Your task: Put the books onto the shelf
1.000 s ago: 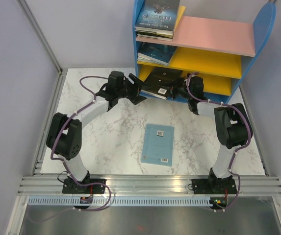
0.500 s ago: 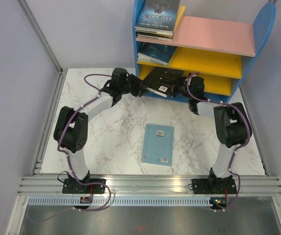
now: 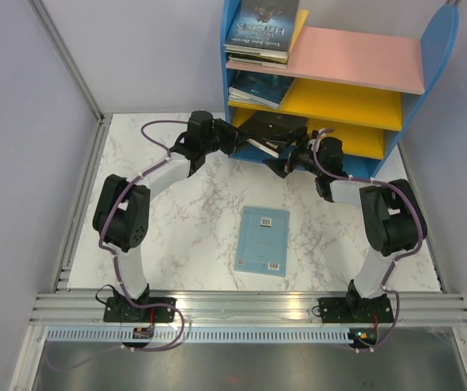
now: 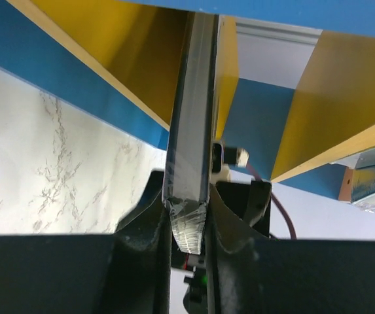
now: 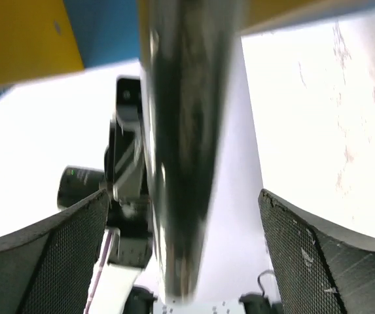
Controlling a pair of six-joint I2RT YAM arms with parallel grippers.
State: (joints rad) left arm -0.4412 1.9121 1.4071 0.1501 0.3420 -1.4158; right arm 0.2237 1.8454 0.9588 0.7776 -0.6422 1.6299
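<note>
Left end effector [image 4: 188, 216] tight on one edge of the black book [image 4: 194, 118]; right end effector [image 5: 184, 196] wide open around it.

I see the black book [image 3: 272, 129], left gripper [image 3: 240, 145] and right gripper [image 3: 290, 159] blocking most of the lowest bay of the shelf [image 3: 439, 49]; only its far right end is free.

The shelf [image 3: 363, 53] stood at the far edge of the table [image 3: 184, 228], right of centre, with a stack of books [image 3: 259, 28] on the left of its top board and a second book [image 3: 257, 88] on the board below. A third book [image 3: 272, 130] sat tilted at the lowest tier's mouth, clamped from the left by the left pincer [image 3: 235, 142], the right pincer [image 3: 292, 159] just to its right. A fourth book [image 3: 263, 239] lay flat on the table before the shelf, between the arms.
</note>
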